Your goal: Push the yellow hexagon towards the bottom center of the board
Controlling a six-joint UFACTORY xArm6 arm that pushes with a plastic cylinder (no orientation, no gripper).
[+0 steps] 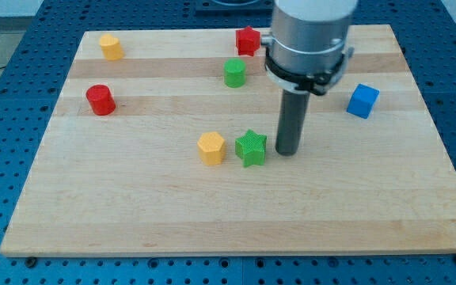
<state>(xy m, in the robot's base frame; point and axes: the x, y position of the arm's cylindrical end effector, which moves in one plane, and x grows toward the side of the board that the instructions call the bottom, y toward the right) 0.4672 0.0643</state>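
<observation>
The yellow hexagon (211, 148) lies near the middle of the wooden board (133, 214), a little left of centre. A green star (251, 147) sits just to its right, a small gap between them. My tip (286, 152) rests on the board right of the green star, close to it; I cannot tell whether they touch. The star lies between my tip and the yellow hexagon.
A second yellow block (111, 47) sits at the top left. A red cylinder (100, 100) is at the left. A green cylinder (234, 73) and a red star (248, 39) are at the top centre. A blue cube (362, 100) is at the right.
</observation>
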